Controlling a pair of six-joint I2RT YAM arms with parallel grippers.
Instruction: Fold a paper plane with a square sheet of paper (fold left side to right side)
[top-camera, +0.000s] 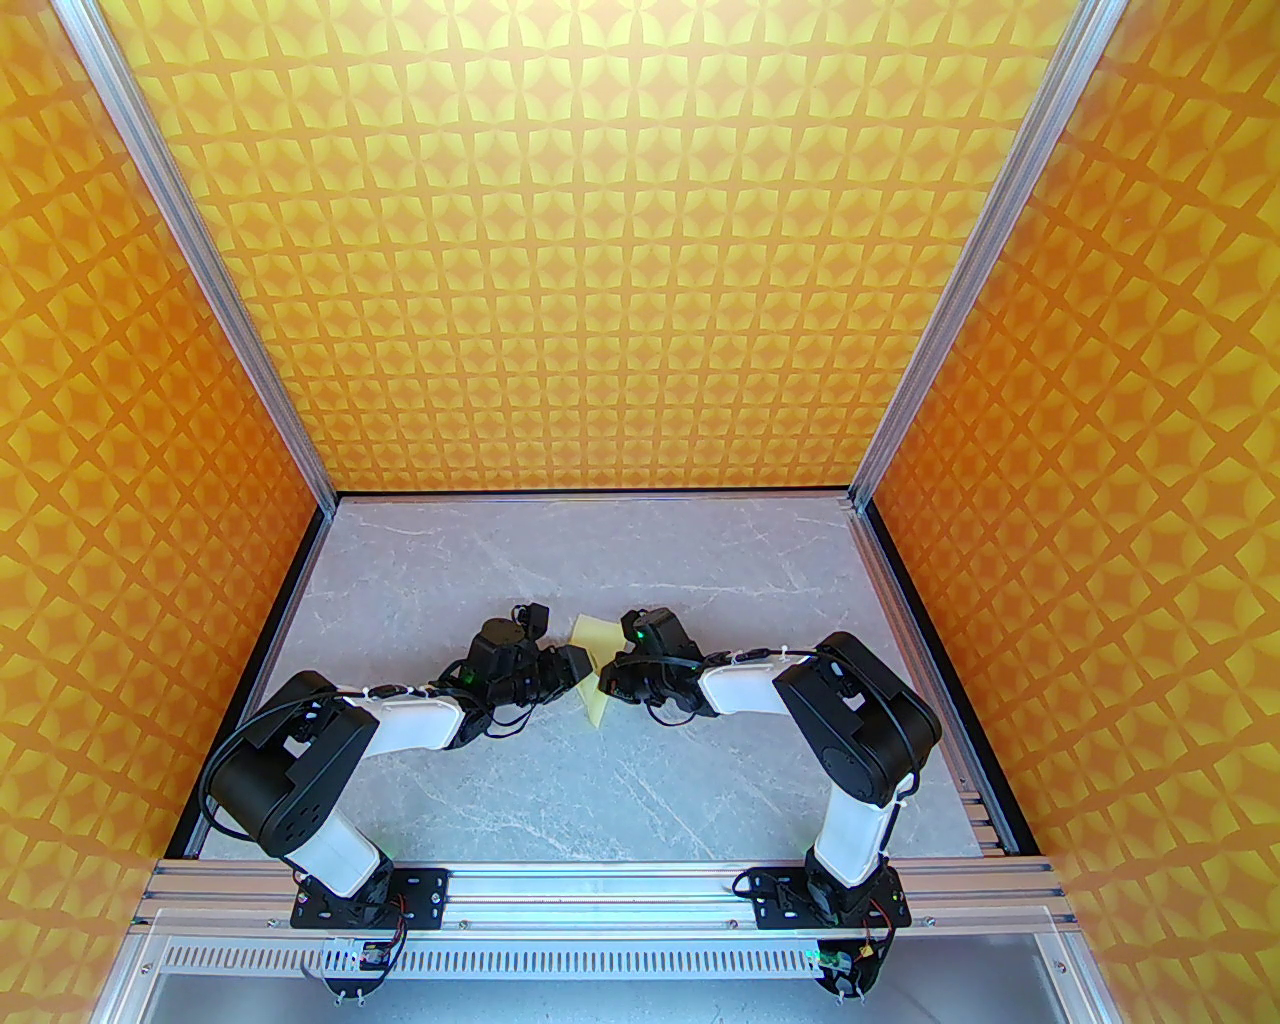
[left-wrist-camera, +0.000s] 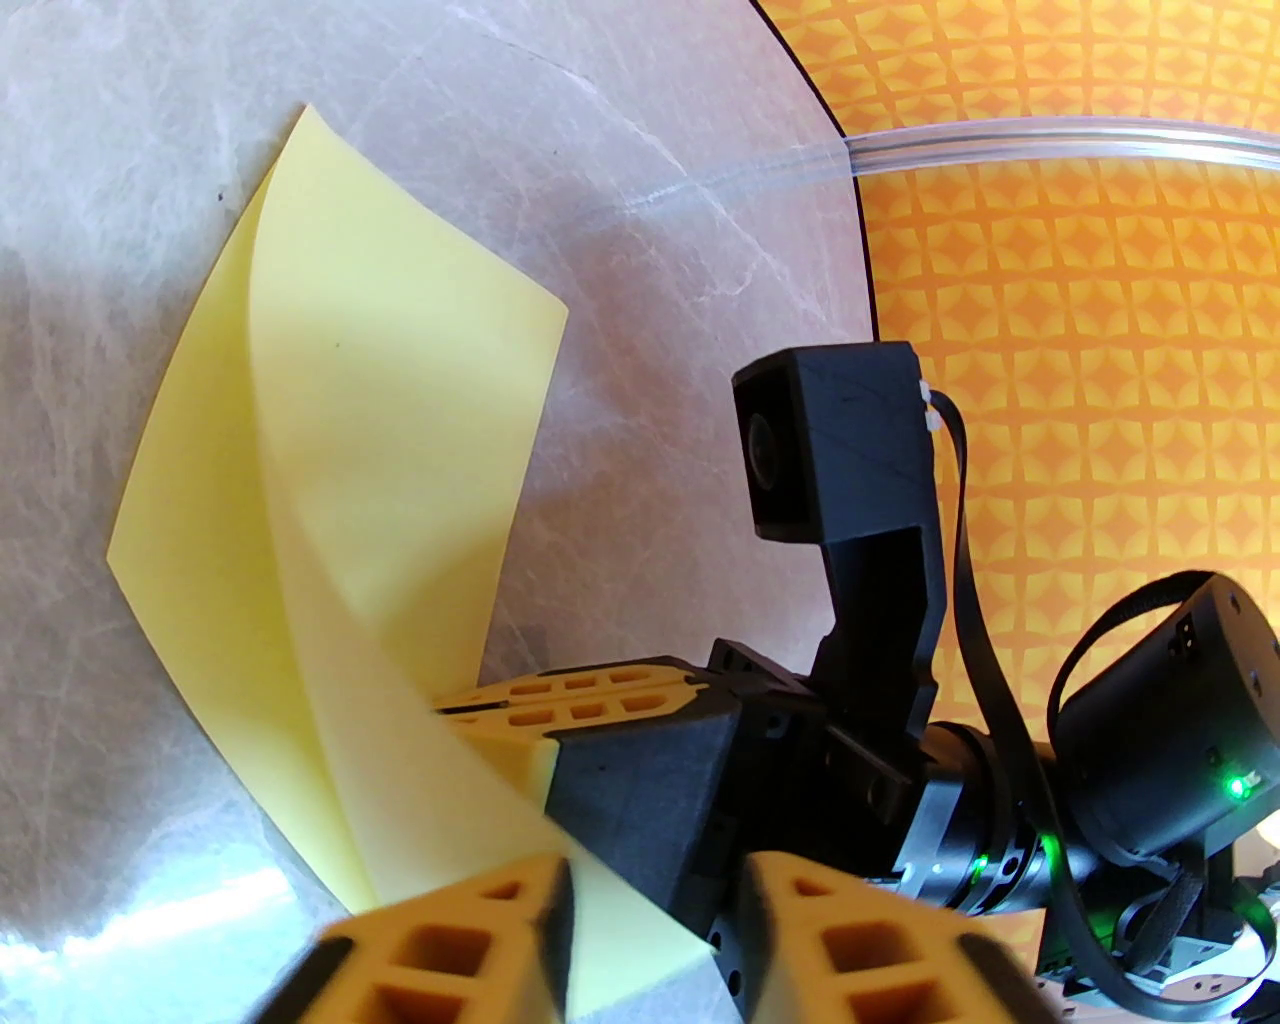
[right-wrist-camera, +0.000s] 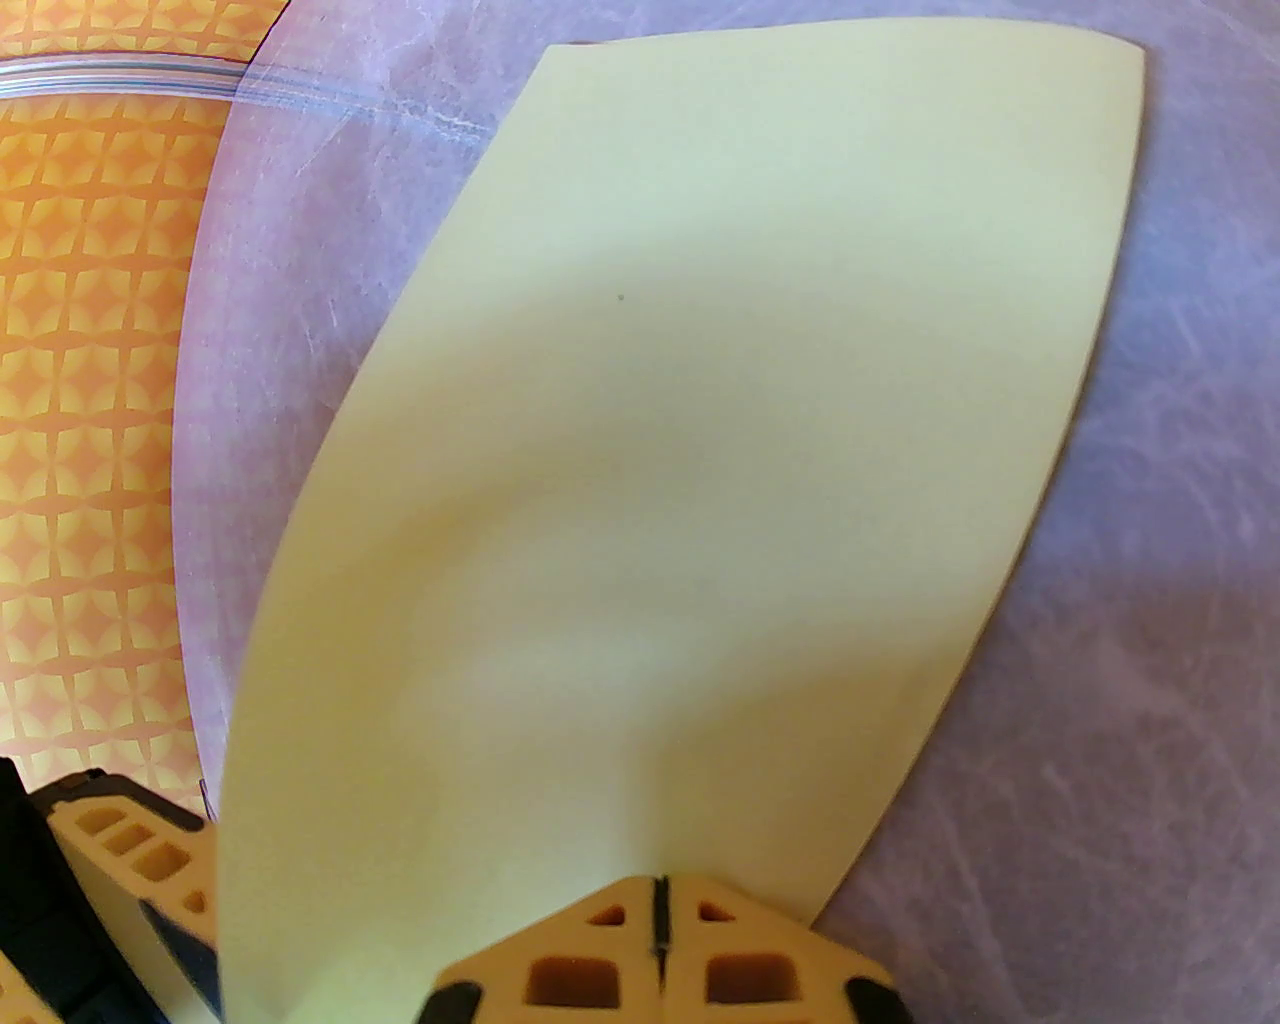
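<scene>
The right gripper (right-wrist-camera: 660, 905) has its two orange fingers pressed together, pinching the near edge of the square sheet of paper (right-wrist-camera: 700, 450). From that pinch the pale yellow sheet rises and fans away in a broad bowed curve. Its far corners reach down towards the table (right-wrist-camera: 1150, 600).

The left gripper (left-wrist-camera: 660, 885) sits close beside it with its fingers apart. One lower corner of the sheet runs through the gap between them. The nearer finger (left-wrist-camera: 450, 950) is blurred, so I cannot tell whether it touches the paper.

In the left wrist view the sheet is doubled over loosely, one flap standing above the other with no sharp crease showing. It covers the tips of the right gripper's fingers (left-wrist-camera: 580, 695), and that arm's wrist camera (left-wrist-camera: 830, 450) stands above them.

From above, the two grippers (top-camera: 578, 662) (top-camera: 608, 680) meet at the middle of the table and hide most of the sheet. Only a yellow patch beyond them (top-camera: 597, 632) and a sliver on their near side can be seen. Its full outline cannot be made out there.

The table (top-camera: 560, 800) is grey, marble-patterned and glossy. Orange walls (top-camera: 640, 250) with a repeating star pattern enclose it on three sides, joined by aluminium frame posts (top-camera: 200, 250).
</scene>
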